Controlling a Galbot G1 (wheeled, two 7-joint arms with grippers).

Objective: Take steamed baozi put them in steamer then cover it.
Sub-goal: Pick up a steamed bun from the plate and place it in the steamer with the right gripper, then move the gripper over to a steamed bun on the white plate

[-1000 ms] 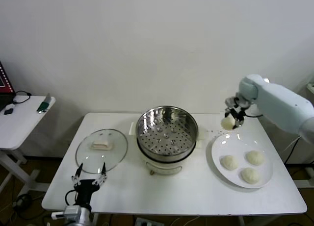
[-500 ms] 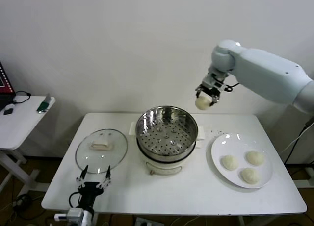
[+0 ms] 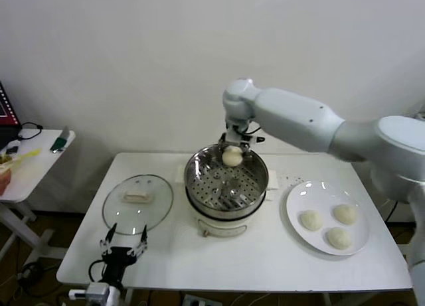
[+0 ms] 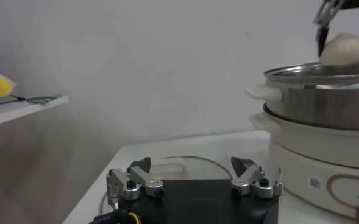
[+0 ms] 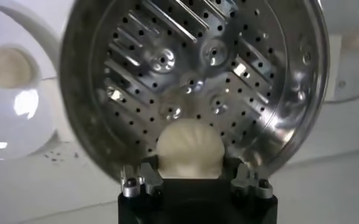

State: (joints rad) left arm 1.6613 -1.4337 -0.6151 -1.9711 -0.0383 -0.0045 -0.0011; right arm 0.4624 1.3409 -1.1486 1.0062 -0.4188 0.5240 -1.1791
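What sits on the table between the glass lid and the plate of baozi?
The steamer on its pot base, seen in the head view between the lid and the plate; the right pincer holds a baozi above it.

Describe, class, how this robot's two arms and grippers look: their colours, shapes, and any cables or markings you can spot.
The right arm is glossy white with rounded, tube-like segments and a ball-shaped joint. Its right gripper is small, black and silver, with thin dark cables at the wrist. The left gripper is black with two silvery metal fingers fixed by screws; a yellow wire shows beneath it. No markings are visible.
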